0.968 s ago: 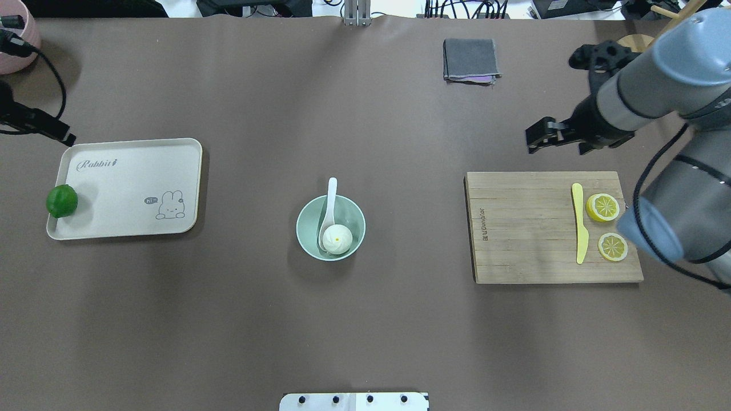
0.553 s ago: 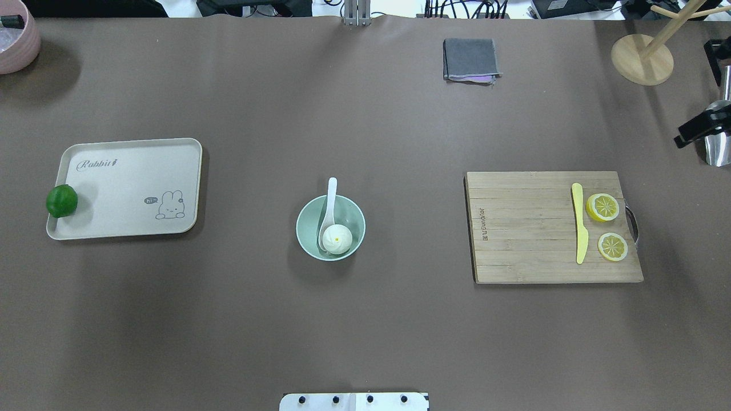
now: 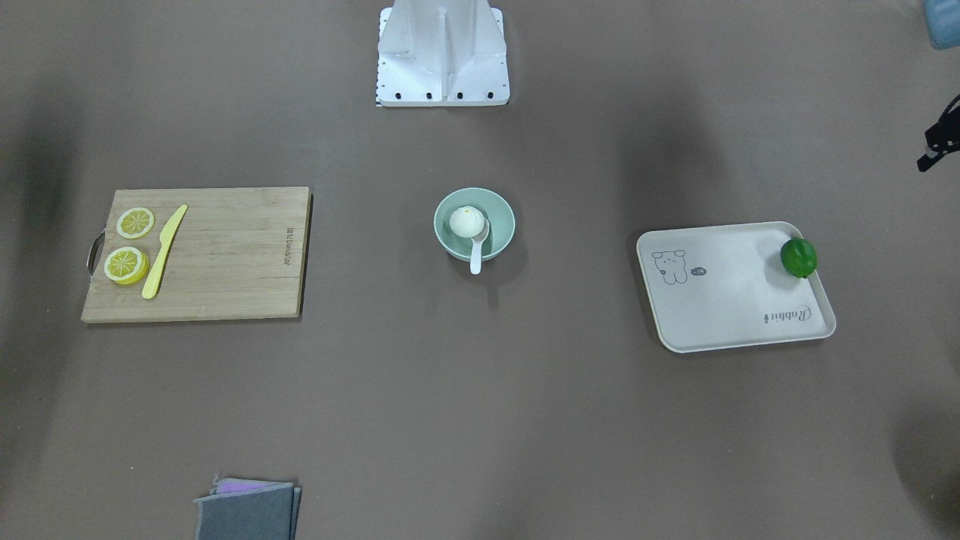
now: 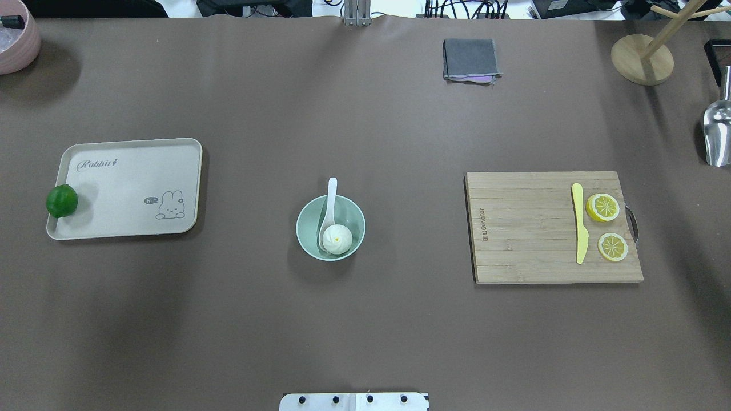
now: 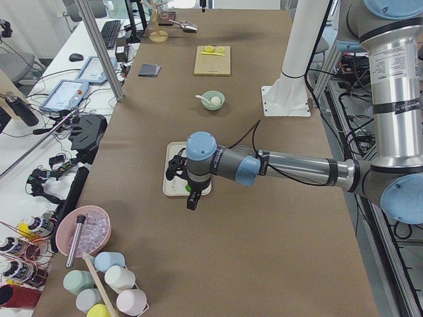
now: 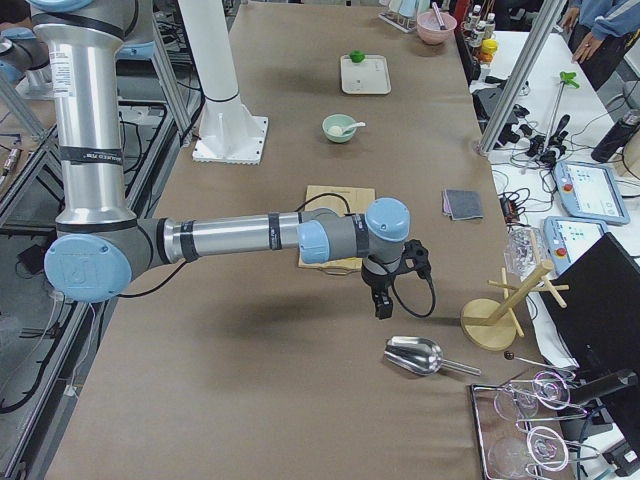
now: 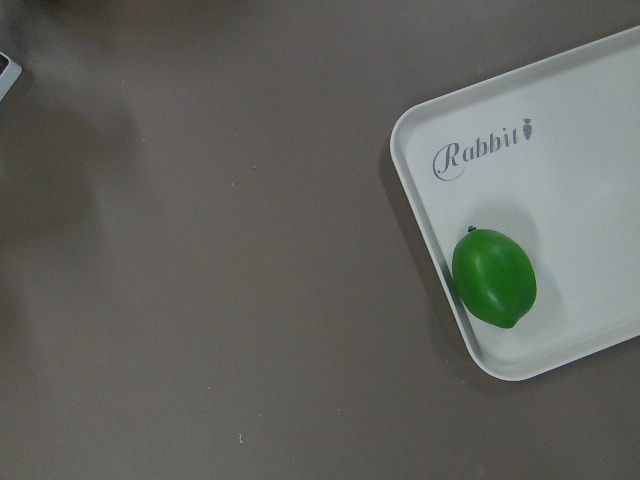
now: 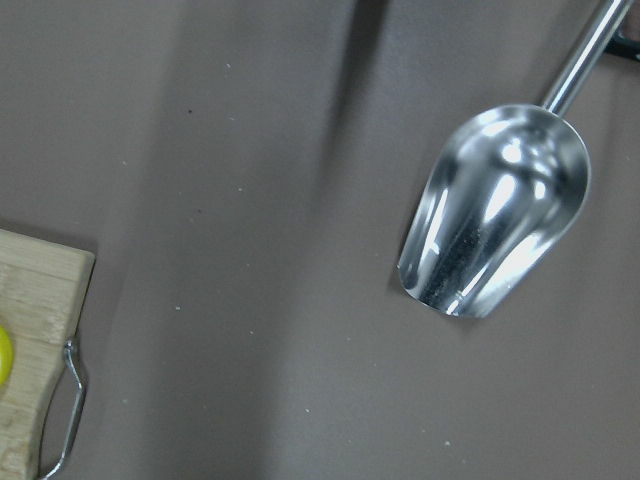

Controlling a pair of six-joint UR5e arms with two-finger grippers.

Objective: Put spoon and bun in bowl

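Note:
The mint-green bowl (image 4: pixel 352 220) stands at the table's middle. The white bun (image 4: pixel 337 238) lies inside it. The white spoon (image 4: pixel 331 197) rests with its scoop in the bowl beside the bun and its handle over the far rim. The front view shows the same bowl (image 3: pixel 501 217), bun (image 3: pixel 465 221) and spoon (image 3: pixel 476 259). My left gripper (image 5: pixel 192 198) hangs above the tray's end by the lime, far from the bowl. My right gripper (image 6: pixel 381 305) hangs between the cutting board and a metal scoop. I cannot tell whether either is open or shut.
A cream tray (image 4: pixel 125 188) with a green lime (image 4: pixel 61 201) is at left. A wooden board (image 4: pixel 525 228) holds a yellow knife (image 4: pixel 579 222) and lemon slices (image 4: pixel 602 207). A grey cloth (image 4: pixel 470 59), wooden stand (image 4: pixel 642 59), metal scoop (image 4: pixel 717 137) and pink bowl (image 4: pixel 14 40) line the edges.
Both arms have drawn back out of the overhead view, the right one to the right, the left one to the left. The bowl, bun and spoon have not moved.

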